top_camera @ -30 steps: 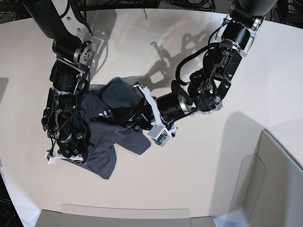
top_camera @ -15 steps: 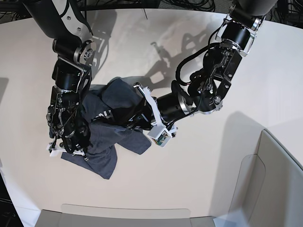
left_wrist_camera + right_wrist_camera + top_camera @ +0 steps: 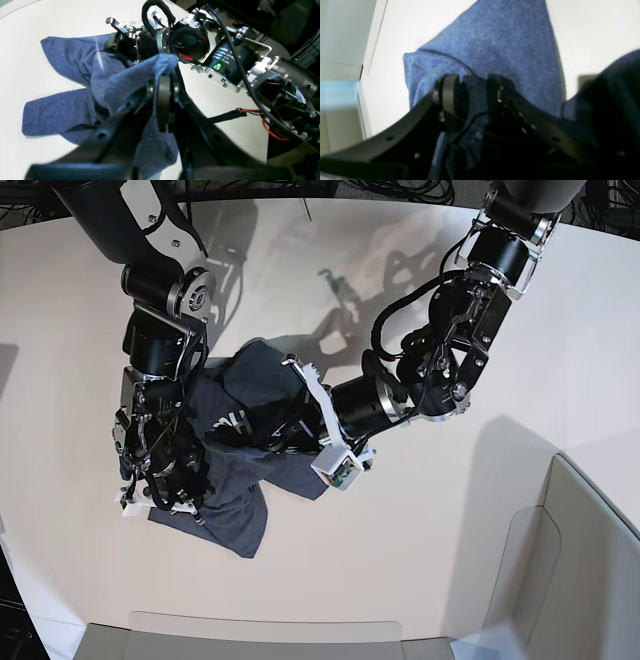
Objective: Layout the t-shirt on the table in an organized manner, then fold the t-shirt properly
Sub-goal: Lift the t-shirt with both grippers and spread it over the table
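Base view shows both arms bent low over the t-shirt (image 3: 235,450), which lies bunched and creased on the left half of the surface (image 3: 420,580), well in from every edge, with a few white letters peeping out of the folds. From the left wrist view, the left gripper (image 3: 163,82) is pinched tight on a raised peak of the cloth, lifting it clear so the rest hangs down and trails out flat. From the right wrist view, the right gripper (image 3: 468,92) stands partly closed with a thick fold of the shirt bunched between its fingers, not yet gripped. A hold on one part and a reach for another look meant for pulling the garment apart and spreading it, so I judge the laying-out is not yet done and folding has not begun. The surface is plain off-white with a curved far edge; pale translucent panels (image 3: 590,570) stand at its near right corner and dark cables hang beyond its far edge.
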